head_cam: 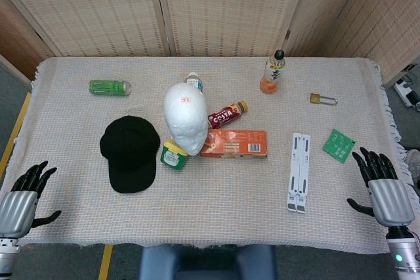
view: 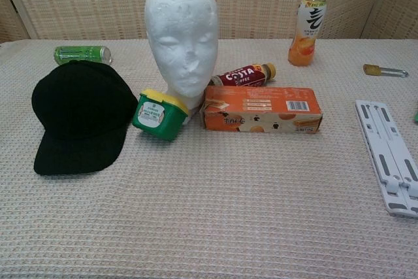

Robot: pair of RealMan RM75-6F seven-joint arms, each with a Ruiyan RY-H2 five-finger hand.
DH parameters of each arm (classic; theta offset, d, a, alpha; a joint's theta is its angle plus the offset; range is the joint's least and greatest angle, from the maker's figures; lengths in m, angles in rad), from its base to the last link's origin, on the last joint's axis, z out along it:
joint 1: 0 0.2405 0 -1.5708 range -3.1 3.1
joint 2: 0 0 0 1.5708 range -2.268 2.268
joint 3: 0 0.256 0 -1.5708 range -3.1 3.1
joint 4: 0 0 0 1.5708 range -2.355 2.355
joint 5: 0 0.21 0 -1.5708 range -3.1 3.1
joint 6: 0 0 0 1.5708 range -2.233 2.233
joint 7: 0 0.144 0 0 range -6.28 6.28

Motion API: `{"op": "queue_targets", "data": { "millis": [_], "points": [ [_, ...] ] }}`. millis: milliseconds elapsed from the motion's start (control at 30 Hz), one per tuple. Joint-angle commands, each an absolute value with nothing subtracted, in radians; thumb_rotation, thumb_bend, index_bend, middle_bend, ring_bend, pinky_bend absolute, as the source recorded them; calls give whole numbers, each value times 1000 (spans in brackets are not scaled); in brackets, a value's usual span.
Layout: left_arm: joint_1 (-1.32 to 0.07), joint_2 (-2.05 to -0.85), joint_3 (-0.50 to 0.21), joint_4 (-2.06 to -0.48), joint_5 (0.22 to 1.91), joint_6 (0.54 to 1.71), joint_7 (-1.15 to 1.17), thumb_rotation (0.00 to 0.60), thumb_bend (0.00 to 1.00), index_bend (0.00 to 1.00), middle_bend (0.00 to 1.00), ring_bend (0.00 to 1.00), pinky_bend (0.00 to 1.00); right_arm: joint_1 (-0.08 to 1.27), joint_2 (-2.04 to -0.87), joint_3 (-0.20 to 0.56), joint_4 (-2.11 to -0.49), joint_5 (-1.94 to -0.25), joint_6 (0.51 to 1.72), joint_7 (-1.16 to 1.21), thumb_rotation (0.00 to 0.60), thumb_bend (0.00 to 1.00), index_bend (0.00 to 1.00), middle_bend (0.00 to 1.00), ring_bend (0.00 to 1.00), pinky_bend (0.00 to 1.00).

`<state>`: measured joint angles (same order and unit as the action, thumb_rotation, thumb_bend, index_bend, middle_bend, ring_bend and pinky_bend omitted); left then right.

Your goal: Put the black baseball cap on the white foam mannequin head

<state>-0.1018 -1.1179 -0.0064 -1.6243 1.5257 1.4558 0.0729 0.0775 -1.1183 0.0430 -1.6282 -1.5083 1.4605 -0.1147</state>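
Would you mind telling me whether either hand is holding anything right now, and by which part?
Nothing is held. The left hand and right hand are both open at the table's near corners, and the black cap lies untouched.

Probably a lab test setup, woven folding screens [head_cam: 230, 8], cloth-covered table [head_cam: 216, 208]

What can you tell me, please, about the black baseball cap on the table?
The black baseball cap is plain dark fabric with no visible logo. It lies crown up on the tablecloth, brim toward the robot, beside the white foam mannequin head and near a green tub. Neither robot hand touches it.
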Motion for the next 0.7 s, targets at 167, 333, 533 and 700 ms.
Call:
{"op": "queue_targets", "data": {
  "millis": [167,333,533,700],
  "points": [
    [-107,-1124,31,-1628,1600,1450,23,600,114,156,69,0,199,75,-1107,42,-1634,-1514,1464,-95,600,0,0,0,0,0],
    [-111,-1218,79,-1521,1707,1468,-83,600,128,217,317,164,378,68,-1088,39,-1636,-1519,1476,-87,600,0,0,0,0,0],
    [-116,-1413,78,-1279,1780,1536,-181,600,142,416,870,690,891,68,-1081,36,-1654,-1514,1466,-107,600,0,0,0,0,0],
    [-144,-1562,66,-1053,1820,1578,-224,600,176,480,1000,978,1000,73,-1083,36,-1651,-1496,1445,-116,600,0,0,0,0,0]
  ]
}}
